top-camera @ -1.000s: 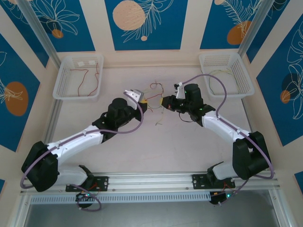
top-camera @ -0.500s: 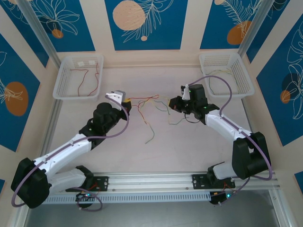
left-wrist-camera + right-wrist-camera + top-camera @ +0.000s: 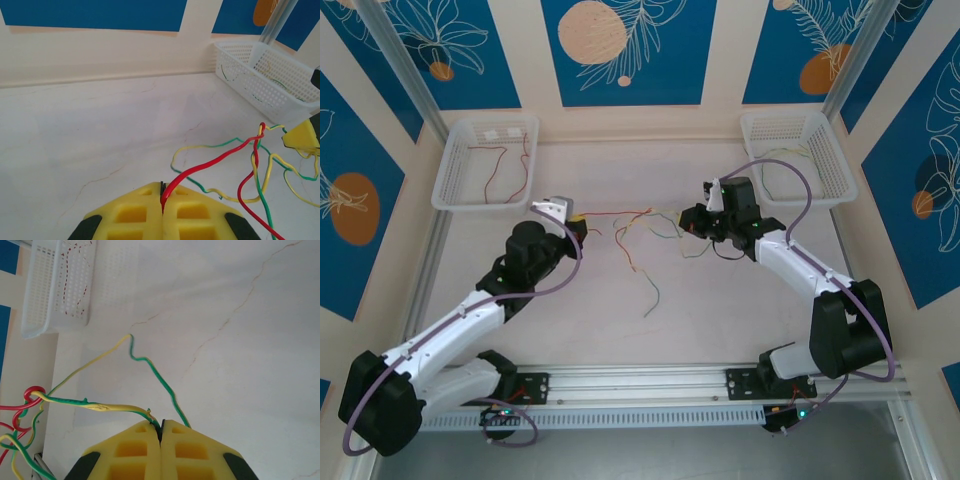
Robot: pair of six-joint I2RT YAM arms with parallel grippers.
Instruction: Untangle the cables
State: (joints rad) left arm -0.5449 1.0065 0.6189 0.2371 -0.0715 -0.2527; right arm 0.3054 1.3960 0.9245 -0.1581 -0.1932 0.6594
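Note:
The cables [image 3: 632,226] are thin red, yellow and green wires strung out between my two grippers at mid-table. My left gripper [image 3: 576,221] is shut on the end of the red cable [image 3: 215,162], which runs from its yellow pads [image 3: 135,215] to a twist with the others [image 3: 259,132]. My right gripper [image 3: 692,223] is shut on a yellow-green cable [image 3: 100,407] that leads to the same knot around a red loop [image 3: 32,394]. A loose green-yellow end [image 3: 651,298] trails toward the near side.
A white basket [image 3: 480,203] at the back left holds red wires. A second white basket [image 3: 842,172] at the back right holds more wires, just behind the right arm. An aluminium rail [image 3: 640,380] runs along the near edge.
The left gripper has pulled left and the right gripper slightly right. The bundle, bunched between them a second ago, is now stretched out, with a loose end hanging lower.

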